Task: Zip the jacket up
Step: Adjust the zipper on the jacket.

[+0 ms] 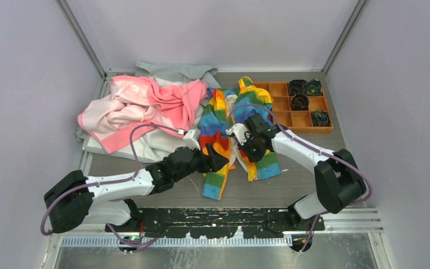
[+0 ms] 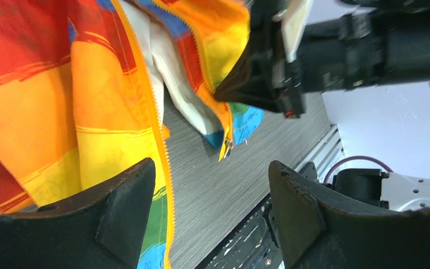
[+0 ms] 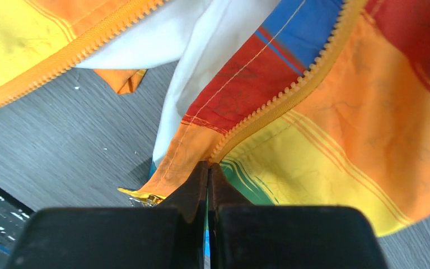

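Observation:
The rainbow-striped jacket (image 1: 218,115) lies open in the middle of the table, cream lining showing. My right gripper (image 1: 247,147) is shut on the jacket's right front edge. In the right wrist view its tips (image 3: 208,171) pinch the fabric (image 3: 336,112) just below the orange zipper teeth (image 3: 280,101), with the metal slider (image 3: 145,197) to their left. My left gripper (image 1: 219,156) is open and empty over the left panel's edge. In the left wrist view (image 2: 210,207) it straddles bare table, with the left zipper teeth (image 2: 159,129) beside its left finger and the slider (image 2: 227,148) ahead.
A pink garment (image 1: 140,103) lies on a grey garment (image 1: 173,72) at the back left. An orange compartment tray (image 1: 280,119) with dark rolled items stands at the back right. A black rail (image 1: 218,221) runs along the table's near edge.

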Motion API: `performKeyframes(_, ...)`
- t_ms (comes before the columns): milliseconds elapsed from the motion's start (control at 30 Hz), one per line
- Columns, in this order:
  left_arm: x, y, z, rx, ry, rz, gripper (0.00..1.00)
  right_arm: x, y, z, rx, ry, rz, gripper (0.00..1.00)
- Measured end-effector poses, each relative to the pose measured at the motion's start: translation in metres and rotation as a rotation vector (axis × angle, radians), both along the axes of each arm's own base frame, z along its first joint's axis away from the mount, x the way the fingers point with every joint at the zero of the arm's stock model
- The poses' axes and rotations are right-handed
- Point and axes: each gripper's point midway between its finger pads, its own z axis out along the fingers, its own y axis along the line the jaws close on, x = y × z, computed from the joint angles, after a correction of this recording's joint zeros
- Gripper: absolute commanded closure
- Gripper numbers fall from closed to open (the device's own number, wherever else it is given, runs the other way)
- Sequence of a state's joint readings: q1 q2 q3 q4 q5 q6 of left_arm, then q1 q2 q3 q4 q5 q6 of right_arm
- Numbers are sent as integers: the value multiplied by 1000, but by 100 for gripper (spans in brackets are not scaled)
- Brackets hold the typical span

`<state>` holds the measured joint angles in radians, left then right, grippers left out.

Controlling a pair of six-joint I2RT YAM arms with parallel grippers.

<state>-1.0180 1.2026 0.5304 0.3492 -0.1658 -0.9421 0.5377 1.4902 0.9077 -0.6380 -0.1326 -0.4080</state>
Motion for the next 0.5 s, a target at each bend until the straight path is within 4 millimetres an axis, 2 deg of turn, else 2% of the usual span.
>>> performKeyframes(167,-4,-14,-17,12,31,-53,24,4,-3,21,98,-9,-39,98)
performKeyframes(333,-7,-33,-39,38,66,-107,23,-1,-2,29,167,22,-50,98)
performKeyframes(500,-6,-59,-42,37,76,-153,23,-5,3,34,215,35,-41,98)
